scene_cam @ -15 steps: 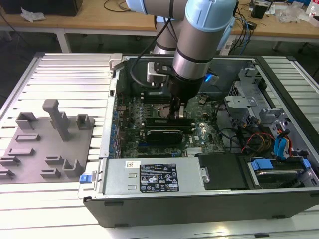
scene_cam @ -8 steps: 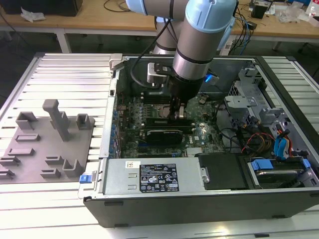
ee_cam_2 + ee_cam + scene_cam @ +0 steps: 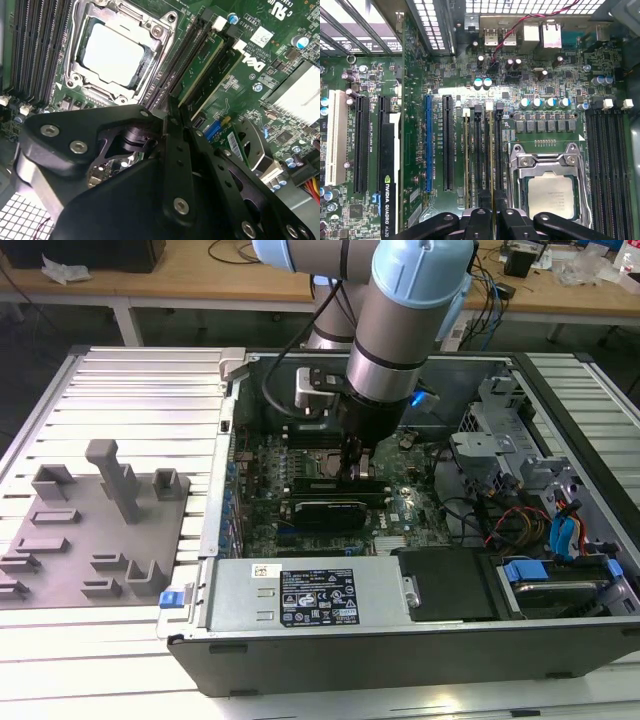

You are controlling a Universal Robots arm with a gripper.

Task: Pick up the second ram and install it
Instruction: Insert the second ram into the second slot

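Second ram stands seated in a memory slot of the motherboard, a thin green stick just beside the pincer's tip in the second wrist view, with the pincer low over the row of slots. We cannot tell whether the pincer is apart, together or clamped on anything, as its own black body hides the tip.

The ribbed metal surface spreads out under everything, reaching well away from the pincer on both sides. On it lies the open computer case, and the pincer is down inside it. The arm comes down into the case from above, straight over the pincer. A grey fixture block with upright posts rests on the surface, well apart from the pincer and outside the case. The silver power supply sits along the case wall, near the pincer but not touching it.

Below the pincer lies the green motherboard. A black card stands in the board just beside the pincer. The square silver processor sits in its metal-framed socket, close beside the pincer. Another green stick stands in the next slot but one, on the side of the ram away from the pincer.
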